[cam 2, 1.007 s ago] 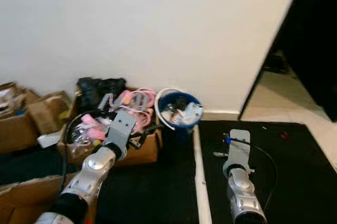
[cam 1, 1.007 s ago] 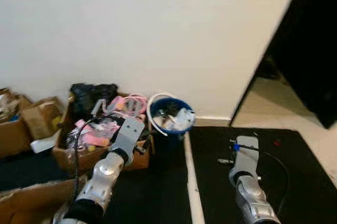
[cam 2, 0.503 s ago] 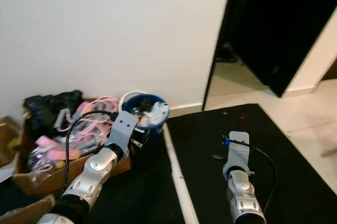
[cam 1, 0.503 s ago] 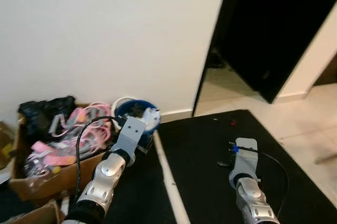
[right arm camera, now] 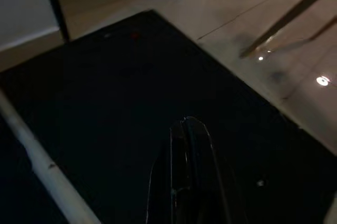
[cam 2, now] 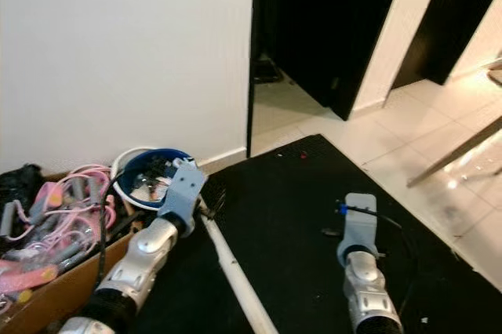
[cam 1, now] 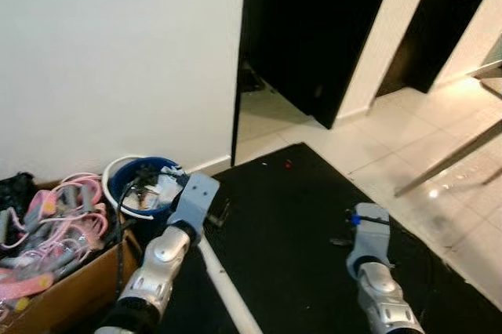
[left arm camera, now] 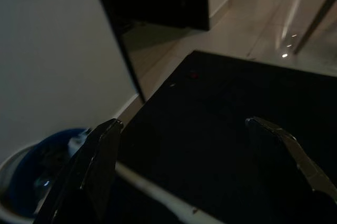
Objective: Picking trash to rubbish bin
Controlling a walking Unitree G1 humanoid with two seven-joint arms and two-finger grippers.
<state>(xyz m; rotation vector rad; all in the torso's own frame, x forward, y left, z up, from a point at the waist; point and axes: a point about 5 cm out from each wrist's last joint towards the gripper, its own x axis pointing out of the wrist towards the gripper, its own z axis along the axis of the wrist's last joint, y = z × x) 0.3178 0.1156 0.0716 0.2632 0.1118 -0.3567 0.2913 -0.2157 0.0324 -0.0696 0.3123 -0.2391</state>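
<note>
A blue rubbish bin (cam 1: 140,190) with a white rim stands against the white wall, holding pale crumpled trash. My left gripper (left arm camera: 195,145) hovers low over the black mat (cam 1: 298,216) just right of the bin, open with nothing between its fingers (left arm camera: 102,153). The bin's rim (left arm camera: 31,174) shows beside the left finger in the left wrist view. A small red scrap (cam 1: 288,165) lies on the mat near its far edge. My right gripper (right arm camera: 185,126) is shut and empty above the mat's right half.
A cardboard box (cam 1: 74,283) of pink straps sits left of the bin. A white strip (cam 1: 223,287) runs along the mat's left edge. A dark doorway (cam 1: 306,28) opens ahead. Glossy tiles (cam 1: 408,126) and a slanted metal leg (cam 1: 451,160) lie to the right.
The camera has swung right: bin and box slid to the left of the picture, while the doorway, tiles and metal leg came into view. Both arms have swung right with it.
</note>
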